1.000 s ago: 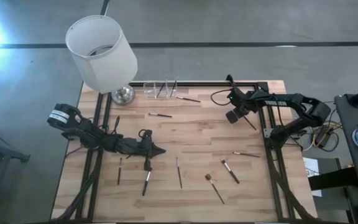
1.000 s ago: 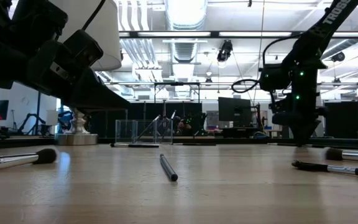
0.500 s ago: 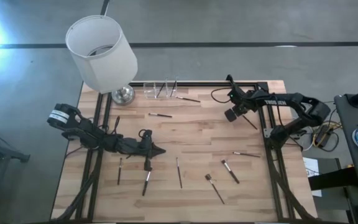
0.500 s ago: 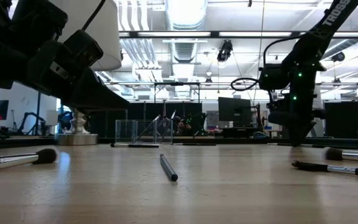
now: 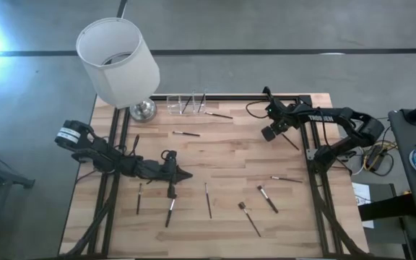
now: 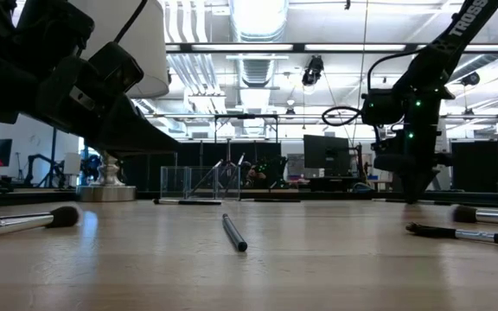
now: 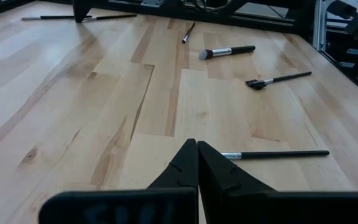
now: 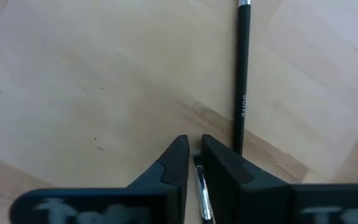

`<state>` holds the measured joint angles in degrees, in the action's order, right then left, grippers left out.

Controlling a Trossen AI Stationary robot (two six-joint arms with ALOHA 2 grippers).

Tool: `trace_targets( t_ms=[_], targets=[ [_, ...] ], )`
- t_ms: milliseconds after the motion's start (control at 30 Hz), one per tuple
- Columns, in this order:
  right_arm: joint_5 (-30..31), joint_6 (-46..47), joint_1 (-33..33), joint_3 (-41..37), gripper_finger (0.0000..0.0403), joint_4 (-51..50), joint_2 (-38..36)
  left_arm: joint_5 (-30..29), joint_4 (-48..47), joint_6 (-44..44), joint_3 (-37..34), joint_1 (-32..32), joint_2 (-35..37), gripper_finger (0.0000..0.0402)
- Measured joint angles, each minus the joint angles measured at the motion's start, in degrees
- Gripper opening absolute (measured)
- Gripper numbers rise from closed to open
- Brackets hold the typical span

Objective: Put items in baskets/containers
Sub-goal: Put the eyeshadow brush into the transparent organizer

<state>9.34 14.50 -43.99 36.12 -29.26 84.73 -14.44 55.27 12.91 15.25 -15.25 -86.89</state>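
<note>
The right tool point(image 5: 286, 135) sits over the far right part of the tabletop point(image 5: 230, 155), its fingers pinched on a thin brush point(image 8: 201, 186) with only a narrow gap between them; a second dark-handled brush point(image 8: 242, 68) lies on the wood just beside it. The left tool point(image 5: 184, 174) rests low near the middle left, fingers pressed together on nothing. The clear holder point(image 5: 186, 103) stands at the far edge with a couple of brushes leaning in it, close to the lamp base point(image 5: 143, 110) — the white lampshade point(image 5: 115, 59) overhangs that corner. Loose brushes are scattered over the near half — one point(image 5: 207, 200) at centre, others point(image 5: 267, 198) toward the right.
</note>
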Motion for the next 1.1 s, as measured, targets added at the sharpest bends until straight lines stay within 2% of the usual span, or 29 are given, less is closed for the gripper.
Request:
trace_targets(
  t_ms=[133,300,533,700,833,1100],
  targets=[
    [-0.3,-0.5,0.0,0.0,0.0012,-0.1,0.0,0.0,0.0,0.0,0.0,0.0,0.0,0.0],
    [-0.4,-1.0,0.5,-0.2,0.0009,-0.1,-1.8,0.0,0.0,0.6,0.0,0.0,0.0,0.0],
    [-1.0,0.6,4.5,-0.4,0.0008,-0.1,-11.5,-0.7,0.0,1.1,-0.1,0.1,0.0,0.0],
    [-0.8,3.8,10.5,-0.4,0.0008,1.1,-19.8,-0.9,1.6,2.1,-0.1,0.1,0.0,0.0],
    [0.1,5.9,17.4,-1.0,0.0008,6.7,-25.0,-3.0,6.4,2.3,-0.5,0.1,0.0,0.0],
    [5.7,7.0,30.4,-3.0,0.0008,20.6,-27.7,-5.3,18.7,1.2,-5.1,0.2,0.0,0.0]
  ],
)
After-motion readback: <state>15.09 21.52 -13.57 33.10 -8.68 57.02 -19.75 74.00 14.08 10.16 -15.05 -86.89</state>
